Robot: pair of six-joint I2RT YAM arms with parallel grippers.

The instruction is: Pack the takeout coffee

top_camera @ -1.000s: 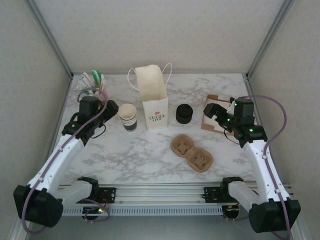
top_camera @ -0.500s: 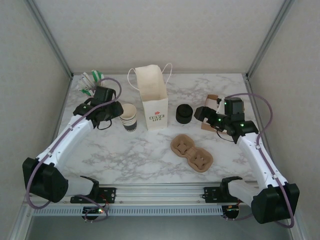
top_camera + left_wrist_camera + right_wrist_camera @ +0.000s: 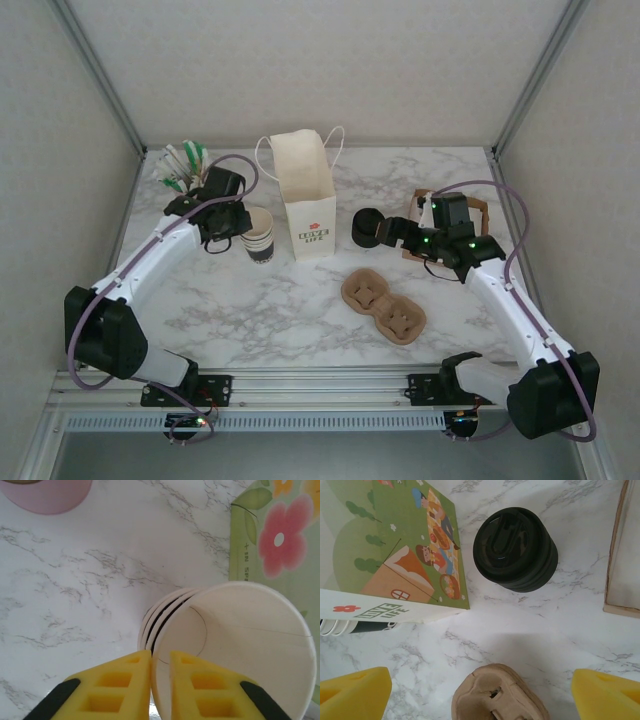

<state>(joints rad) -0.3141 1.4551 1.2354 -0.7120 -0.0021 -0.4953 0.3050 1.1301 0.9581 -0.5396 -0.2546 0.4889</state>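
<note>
Two grippers work beside a paper bag (image 3: 305,195). Left of the bag, the left gripper (image 3: 160,657) pinches the rim of a lidless, banded coffee cup (image 3: 257,234). Right of the bag, the right gripper (image 3: 388,232) gapes wide near a stack of black lids (image 3: 516,548).

Paper bag (image 3: 308,205) far ctr; lidless cup stack (image 3: 260,240) just left, black cyl (image 3: 364,226) right. Pulp carrier (image 3: 383,304) nearer, right of ctr. Straws (image 3: 185,160) far left.
</note>
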